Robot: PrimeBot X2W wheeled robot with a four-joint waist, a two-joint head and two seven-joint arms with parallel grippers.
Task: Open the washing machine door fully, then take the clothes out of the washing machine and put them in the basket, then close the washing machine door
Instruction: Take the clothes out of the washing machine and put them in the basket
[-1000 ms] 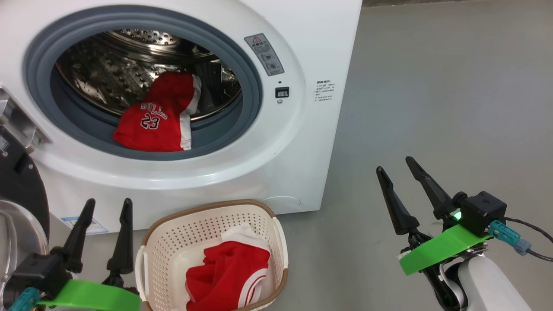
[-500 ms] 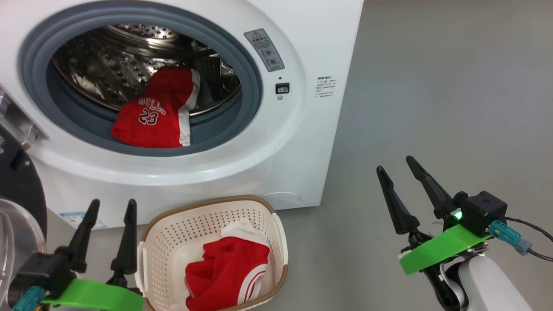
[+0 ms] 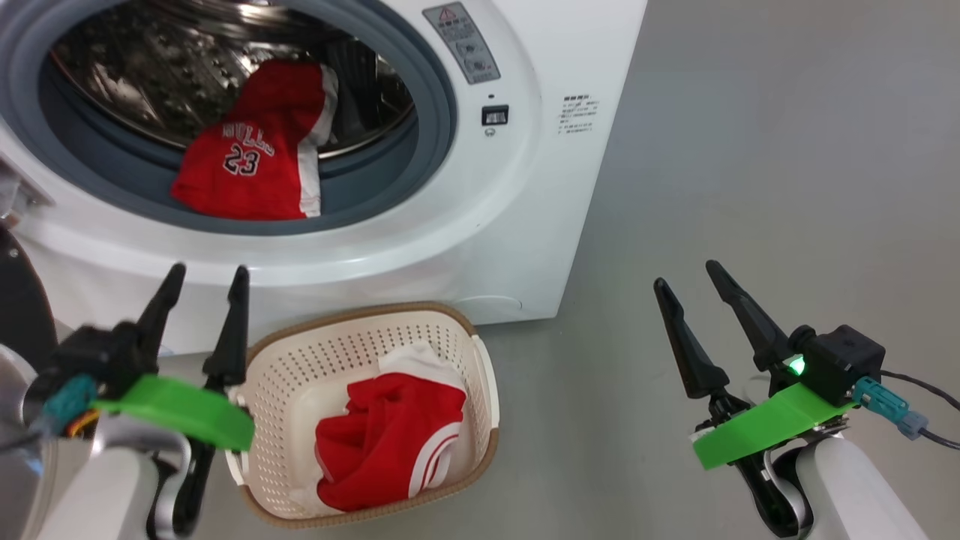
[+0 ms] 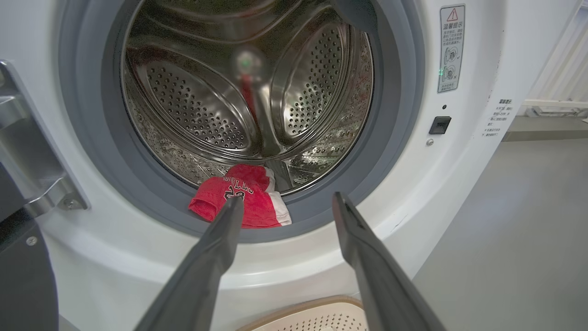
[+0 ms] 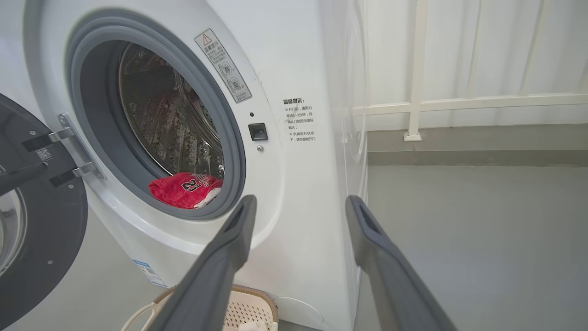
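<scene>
The washing machine [image 3: 525, 187] stands on the grey floor [image 3: 750, 187] with the washing machine door [image 5: 50, 239] swung open to the robot's left; its black frame shows at the left of the right wrist view. Inside, the red jersey [image 3: 240, 169] marked "BULLS 23" lies at the front bottom of the steel drum [image 4: 202, 105], its lower edge draped onto the grey seal [image 3: 375, 202]. Its white trim runs down the side nearer the right of the opening.

The basket [image 3: 360, 319] sits on the floor just in front of the machine, below the opening. It holds the red shorts [image 3: 390, 435] with white stripes, crumpled on a white garment [image 3: 409, 360] that peeks out behind them.

The left end effector [image 3: 210, 268] hovers just left of the basket, its 2 fingers parted at a moderate width and holding nothing, tips pointing toward the machine's front below the opening. In the left wrist view the left end effector [image 4: 287, 198] faces the drum, with the jersey seen just past its left finger. The right end effector [image 3: 685, 274] hangs over bare floor, well apart from the basket and to the right of the machine, its 2 fingers also spread and empty. In the right wrist view its fingers [image 5: 220, 262] frame the machine's front right corner.
</scene>
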